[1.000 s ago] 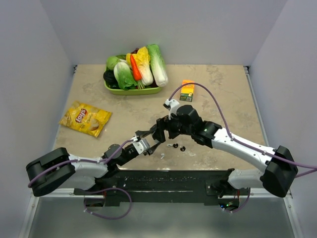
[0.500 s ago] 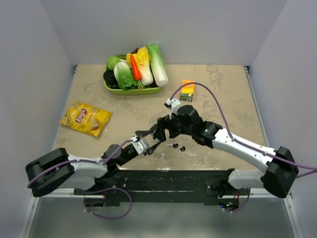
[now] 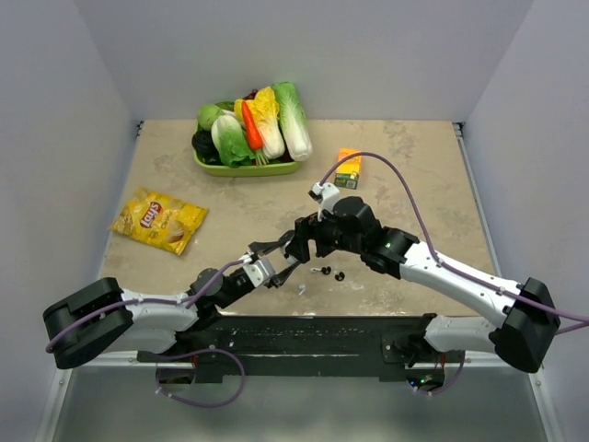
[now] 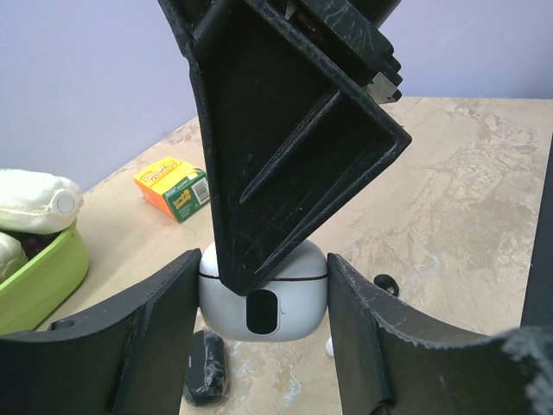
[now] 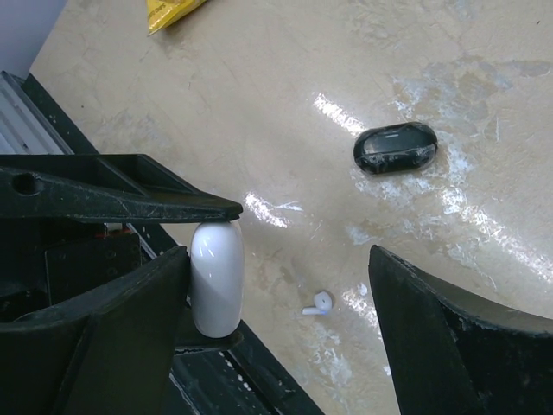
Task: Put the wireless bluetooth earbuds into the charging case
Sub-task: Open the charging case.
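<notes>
The white charging case (image 4: 285, 303) is closed and upright, clamped between the fingers of my left gripper (image 4: 263, 290). It also shows in the right wrist view (image 5: 216, 278). My right gripper (image 5: 276, 294) is open wide, its left finger (image 5: 112, 328) against the case's side. In the top view both grippers meet, left (image 3: 279, 262) and right (image 3: 296, 247). A white earbud (image 5: 318, 303) lies on the table between the right fingers. Two rounded black earbuds (image 3: 324, 271) (image 3: 340, 275) lie just right of the grippers. One black piece (image 5: 396, 147) looks film-wrapped.
A green tray (image 3: 244, 168) of vegetables stands at the back. A yellow chips bag (image 3: 158, 219) lies at the left. A small orange box (image 3: 348, 168) stands behind the right arm. The black base rail (image 3: 304, 331) runs along the near edge.
Almost nothing has changed. The right arm has shifted slightly; both grippers stay together at the case.
</notes>
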You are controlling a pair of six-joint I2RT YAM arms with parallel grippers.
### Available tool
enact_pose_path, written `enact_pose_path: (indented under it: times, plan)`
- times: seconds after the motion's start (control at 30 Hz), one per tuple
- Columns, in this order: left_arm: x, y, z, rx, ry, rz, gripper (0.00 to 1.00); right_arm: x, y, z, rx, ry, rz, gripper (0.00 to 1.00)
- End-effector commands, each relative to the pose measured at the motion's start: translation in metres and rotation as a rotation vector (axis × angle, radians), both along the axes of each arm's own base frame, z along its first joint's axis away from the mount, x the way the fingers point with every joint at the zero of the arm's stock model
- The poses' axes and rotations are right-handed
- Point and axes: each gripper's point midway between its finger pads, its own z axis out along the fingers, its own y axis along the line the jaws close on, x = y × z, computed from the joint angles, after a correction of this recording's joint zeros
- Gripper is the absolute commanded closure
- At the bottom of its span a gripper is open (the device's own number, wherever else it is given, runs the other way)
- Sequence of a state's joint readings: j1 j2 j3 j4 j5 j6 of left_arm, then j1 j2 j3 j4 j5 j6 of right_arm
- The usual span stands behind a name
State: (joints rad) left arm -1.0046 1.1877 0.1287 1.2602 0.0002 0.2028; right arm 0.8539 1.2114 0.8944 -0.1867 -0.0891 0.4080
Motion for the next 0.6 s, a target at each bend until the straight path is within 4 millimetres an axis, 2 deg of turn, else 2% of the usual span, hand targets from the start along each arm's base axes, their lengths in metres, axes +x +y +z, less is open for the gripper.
enact_pose_path:
  times: [0.0, 0.4, 0.47, 0.57]
  plan:
    - [-0.005, 0.005, 0.034, -0.109, -0.082, -0.005, 1.00, 0.012, -0.015, 0.009, -0.012, -0.047, -0.084, 0.16]
    - [0.000, 0.008, 0.030, -0.107, -0.063, 0.026, 1.00, 0.012, -0.020, 0.017, -0.005, -0.067, -0.100, 0.16]
    - [0.000, 0.008, 0.030, -0.108, -0.061, 0.029, 1.00, 0.011, -0.019, 0.022, 0.020, -0.078, -0.092, 0.14]
    - [0.001, 0.008, 0.029, -0.109, -0.057, 0.031, 1.00, 0.007, -0.012, 0.042, 0.104, -0.110, -0.062, 0.15]
